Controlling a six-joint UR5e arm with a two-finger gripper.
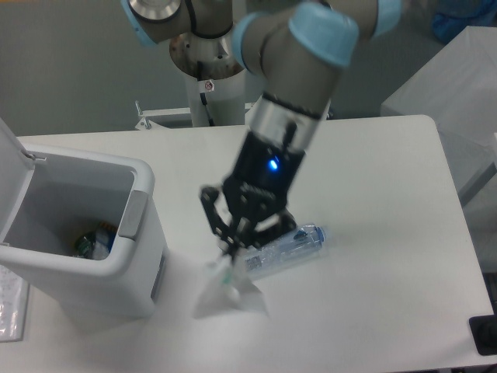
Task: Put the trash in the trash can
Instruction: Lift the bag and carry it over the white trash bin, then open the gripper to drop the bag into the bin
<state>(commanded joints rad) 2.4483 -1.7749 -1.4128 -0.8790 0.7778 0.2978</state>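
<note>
Above the tabletop [388, 171], we hold the pouch [227, 294] pinched at its top edge between our fingers [231, 249], which are closed on it, so it dangles below them. To our left stands the trash can [93, 233], lid raised and mouth open, with some colourful litter already at its bottom; the pouch hangs near its grey side panel, about level with the rim or higher by our judgement. Just right of the fingers, the bottle [286, 247] lies on the tabletop, its long axis slanting up toward the right.
</note>
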